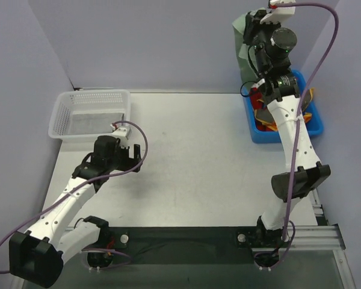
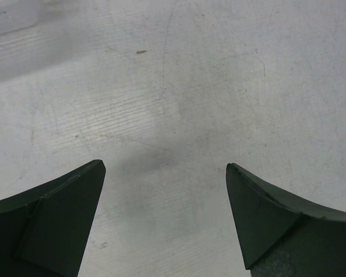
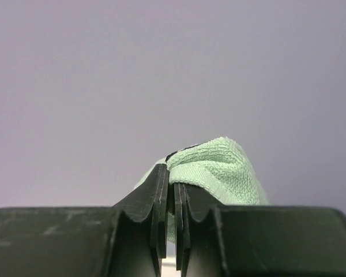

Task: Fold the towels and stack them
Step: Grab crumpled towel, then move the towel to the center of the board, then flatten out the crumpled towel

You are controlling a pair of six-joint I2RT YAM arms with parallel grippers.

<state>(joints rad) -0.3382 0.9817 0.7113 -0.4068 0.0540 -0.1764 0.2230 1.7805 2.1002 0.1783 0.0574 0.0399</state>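
Observation:
My right gripper is raised high above the far right of the table. It is shut on a pale green towel that hangs down behind the arm. In the right wrist view the jaws pinch a fold of the green towel against a plain wall. Orange and red towels lie in the blue bin, partly hidden by the arm. My left gripper is open and empty, low over the bare table, its fingers wide apart.
A white mesh basket stands at the back left of the table, just beyond the left gripper. The blue bin sits at the back right edge. Purple-grey walls close off the back and the left side.

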